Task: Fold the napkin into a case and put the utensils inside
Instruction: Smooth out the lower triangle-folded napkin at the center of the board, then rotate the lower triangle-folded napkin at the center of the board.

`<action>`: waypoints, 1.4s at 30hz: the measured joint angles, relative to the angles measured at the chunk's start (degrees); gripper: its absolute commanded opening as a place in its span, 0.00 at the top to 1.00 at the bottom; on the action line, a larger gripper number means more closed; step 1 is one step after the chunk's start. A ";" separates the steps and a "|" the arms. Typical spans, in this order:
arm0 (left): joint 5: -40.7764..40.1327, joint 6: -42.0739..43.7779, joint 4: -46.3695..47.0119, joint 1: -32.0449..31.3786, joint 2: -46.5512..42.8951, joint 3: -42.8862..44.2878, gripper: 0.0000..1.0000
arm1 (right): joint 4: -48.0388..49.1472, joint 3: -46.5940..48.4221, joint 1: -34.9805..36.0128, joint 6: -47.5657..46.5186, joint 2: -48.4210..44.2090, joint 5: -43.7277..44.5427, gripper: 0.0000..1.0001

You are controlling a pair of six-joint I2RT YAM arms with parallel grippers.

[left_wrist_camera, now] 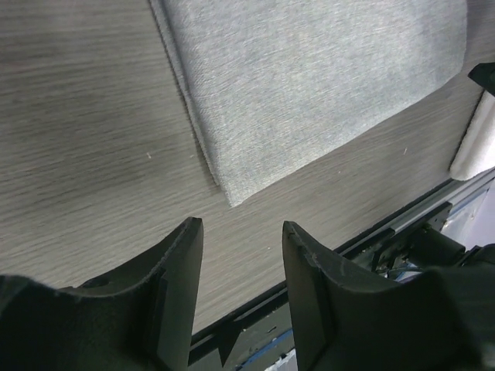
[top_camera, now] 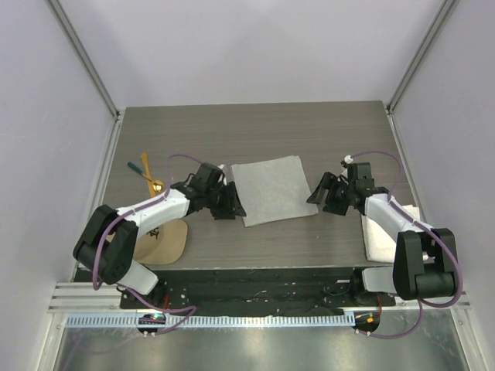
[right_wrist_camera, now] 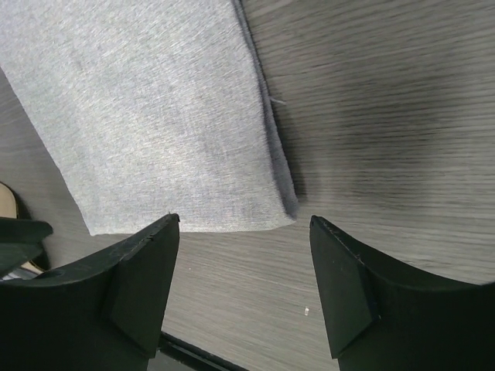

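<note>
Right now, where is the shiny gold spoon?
Top view: the gold spoon lies on the table's left, beside the orange-handled utensil, left of the grey cloth napkin.

- One napkin (top_camera: 272,190), light grey, at the table's middle.
- Two utensils (top_camera: 147,176) at the napkin's nine o'clock: one gold spoon (top_camera: 157,185) with a dark teal handle, one orange-yellow handled piece (top_camera: 144,162).
- One white towel (top_camera: 383,243) at the napkin's four o'clock.
- One tan cap (top_camera: 166,246) at its eight o'clock.
- Two grippers: left gripper (top_camera: 230,205), right gripper (top_camera: 319,198).
</note>
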 measured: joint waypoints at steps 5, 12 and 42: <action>2.16 -4.66 5.18 0.00 0.52 -6.14 0.50 | 0.33 -0.02 -1.60 0.04 1.57 -0.52 0.29; 4.20 -9.07 13.44 0.00 3.61 -9.07 0.42 | 2.25 -1.88 -1.68 -0.07 2.64 -1.42 0.31; 2.12 -7.28 12.83 0.90 6.82 -5.18 0.50 | 6.03 -2.93 -1.68 0.02 5.33 -2.64 0.35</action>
